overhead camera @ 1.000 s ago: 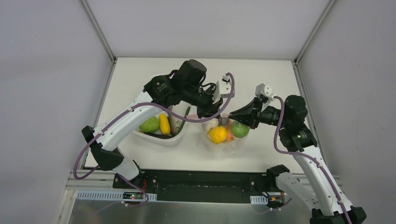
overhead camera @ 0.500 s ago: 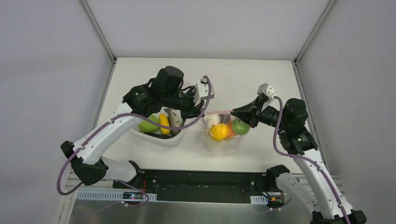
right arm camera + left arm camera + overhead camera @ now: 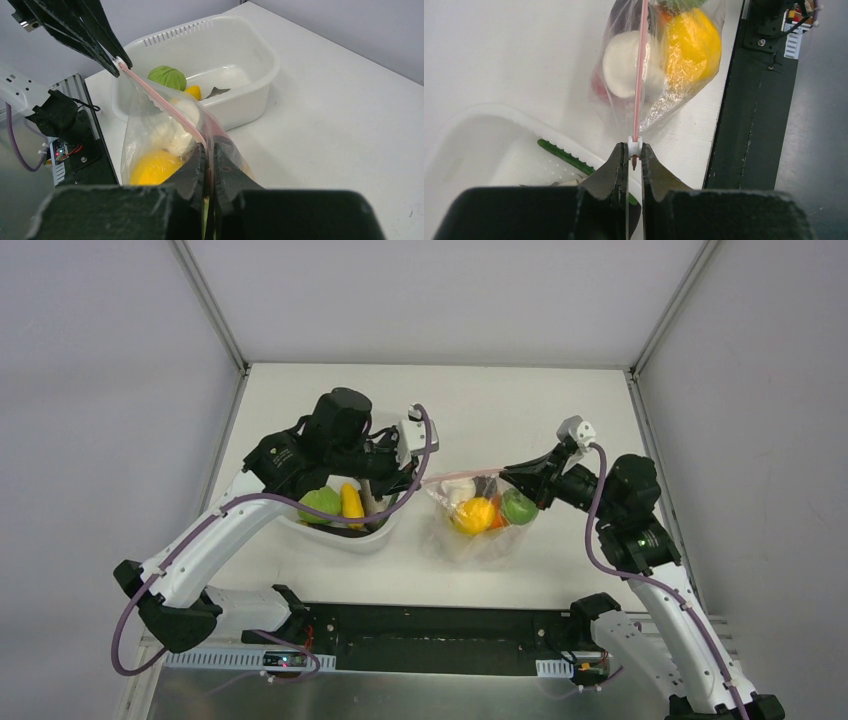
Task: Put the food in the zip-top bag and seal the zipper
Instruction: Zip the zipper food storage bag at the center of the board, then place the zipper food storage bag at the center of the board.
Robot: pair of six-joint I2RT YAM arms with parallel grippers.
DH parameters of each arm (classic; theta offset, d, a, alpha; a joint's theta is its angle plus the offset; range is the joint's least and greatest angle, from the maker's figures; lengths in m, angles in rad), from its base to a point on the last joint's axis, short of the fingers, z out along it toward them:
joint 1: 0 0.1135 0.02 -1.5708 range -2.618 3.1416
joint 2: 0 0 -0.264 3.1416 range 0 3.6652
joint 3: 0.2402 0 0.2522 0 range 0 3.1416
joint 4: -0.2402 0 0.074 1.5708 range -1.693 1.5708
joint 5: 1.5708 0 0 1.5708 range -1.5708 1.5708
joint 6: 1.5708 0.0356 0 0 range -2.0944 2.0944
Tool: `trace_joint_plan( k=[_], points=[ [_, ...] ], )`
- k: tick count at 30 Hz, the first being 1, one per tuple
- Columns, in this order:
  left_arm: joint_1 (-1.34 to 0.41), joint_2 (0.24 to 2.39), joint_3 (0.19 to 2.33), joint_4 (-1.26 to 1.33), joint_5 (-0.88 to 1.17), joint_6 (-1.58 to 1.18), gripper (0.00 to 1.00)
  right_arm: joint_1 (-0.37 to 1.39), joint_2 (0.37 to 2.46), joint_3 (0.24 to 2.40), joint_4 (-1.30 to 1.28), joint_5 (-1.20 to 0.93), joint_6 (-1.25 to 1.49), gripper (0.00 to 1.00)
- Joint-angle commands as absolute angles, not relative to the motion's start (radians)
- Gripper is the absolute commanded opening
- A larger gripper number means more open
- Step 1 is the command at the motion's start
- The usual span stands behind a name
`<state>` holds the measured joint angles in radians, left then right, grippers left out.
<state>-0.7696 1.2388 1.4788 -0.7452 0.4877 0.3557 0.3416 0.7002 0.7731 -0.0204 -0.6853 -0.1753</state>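
The clear zip-top bag [image 3: 478,530] hangs lifted between both grippers; it also shows in the left wrist view [image 3: 674,85] and the right wrist view [image 3: 145,125]. It holds a yellow fruit [image 3: 472,513], a green fruit [image 3: 518,506], a cream piece [image 3: 621,64] and an orange piece. The pink-red zipper [image 3: 462,476] is stretched straight. My left gripper [image 3: 635,151] is shut on the white slider [image 3: 635,145] at the zipper's left end. My right gripper [image 3: 208,148] is shut on the zipper's right end [image 3: 200,135].
The white tub [image 3: 383,533] sits left of the bag, under my left arm. It holds a green fruit [image 3: 320,504], a yellow piece [image 3: 352,504] and a green pod [image 3: 564,156]. The black front rail [image 3: 440,638] lies near the bag.
My left gripper has slid left along the zipper, from mid-bag to its left end. The right gripper kept its hold and the bag stayed at about the same height, zipper pulled taut.
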Motion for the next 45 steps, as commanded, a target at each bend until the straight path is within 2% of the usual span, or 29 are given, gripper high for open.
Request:
trace_joint_plan(
  k=[1, 3, 5, 6, 8, 11, 13, 17, 21, 26, 28, 33, 36, 39, 45],
  points=[
    [-0.749, 1.164, 1.447, -0.801, 0.454, 0.369, 0.0, 0.325, 0.67, 0.778, 0.046, -0.611, -0.185, 0.0],
    [-0.749, 1.165, 1.441, -0.783, 0.464, 0.366, 0.0, 0.325, 0.673, 0.776, 0.062, -0.647, -0.175, 0.0],
    [-0.747, 1.166, 1.44, -0.769, 0.442, 0.357, 0.04, 0.324, 0.677, 0.778, 0.071, -0.668, -0.167, 0.0],
    [-0.747, 1.163, 1.436, -0.759, 0.418, 0.346, 0.12, 0.324, 0.677, 0.779, 0.072, -0.666, -0.162, 0.0],
    [-0.747, 1.147, 1.414, -0.716, 0.385, 0.328, 0.36, 0.325, 0.676, 0.781, 0.073, -0.64, -0.157, 0.0],
    [-0.747, 1.097, 1.346, -0.598, 0.372, 0.285, 0.57, 0.324, 0.68, 0.788, 0.089, -0.589, -0.147, 0.0],
    [-0.746, 1.049, 1.285, -0.498, 0.345, 0.252, 0.76, 0.325, 0.7, 0.805, 0.109, -0.542, -0.134, 0.0],
    [-0.747, 0.942, 1.165, -0.314, 0.275, 0.194, 0.98, 0.324, 0.781, 0.882, 0.14, -0.437, -0.131, 0.0],
    [-0.747, 0.867, 1.092, -0.224, 0.214, 0.16, 0.99, 0.318, 0.893, 1.023, 0.141, -0.318, -0.205, 0.0],
    [-0.747, 0.843, 1.046, -0.185, 0.147, 0.125, 0.99, 0.316, 0.999, 1.198, 0.055, -0.395, -0.341, 0.0],
    [-0.747, 0.844, 1.036, -0.172, 0.105, 0.103, 0.99, 0.316, 0.998, 1.182, 0.017, -0.463, -0.367, 0.0],
    [-0.746, 0.831, 1.017, -0.13, -0.076, 0.007, 0.99, 0.328, 0.92, 0.982, -0.131, -0.736, -0.425, 0.01],
    [-0.745, 0.818, 0.998, -0.088, -0.098, 0.013, 0.99, 0.331, 0.889, 0.918, -0.249, -0.869, -0.48, 0.18],
    [-0.744, 0.816, 0.987, -0.049, -0.129, -0.02, 0.99, 0.331, 0.89, 0.964, -0.39, -0.897, -0.557, 0.54],
    [-0.741, 0.822, 1.007, -0.072, -0.11, -0.044, 0.99, 0.331, 0.853, 1.02, -0.394, -0.931, -0.506, 0.62]
  ],
)
